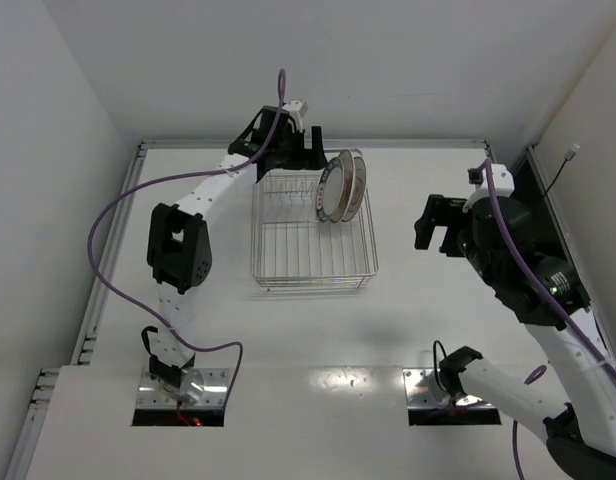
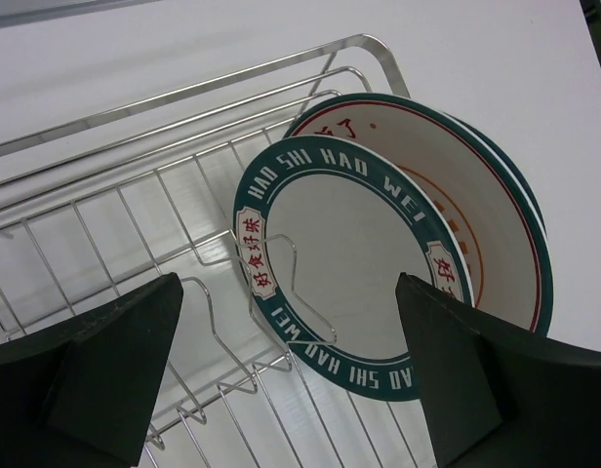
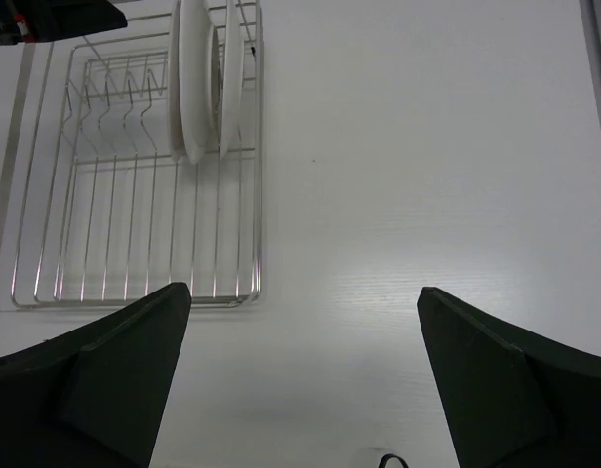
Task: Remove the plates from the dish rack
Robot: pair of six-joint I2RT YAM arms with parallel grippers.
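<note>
The plates (image 1: 338, 187) stand upright on edge at the far right of the dish rack (image 1: 315, 283), a chrome wire basket. In the left wrist view the nearest plate (image 2: 349, 263) has a dark teal rim with white lettering. Close behind it is another plate (image 2: 496, 234) with a thin red ring and orange marks. My left gripper (image 1: 303, 158) hangs open over the rack's far side, just left of the plates and apart from them, with its jaws (image 2: 289, 278) wide. My right gripper (image 1: 438, 238) is open above bare table to the right of the rack, holding nothing.
The rack's wire dividers (image 2: 213, 322) to the left of the plates hold nothing. The right wrist view shows the rack (image 3: 257, 195) at upper left with white plate backs (image 3: 191, 78). A raised table border (image 1: 138, 180) runs along the left and far sides.
</note>
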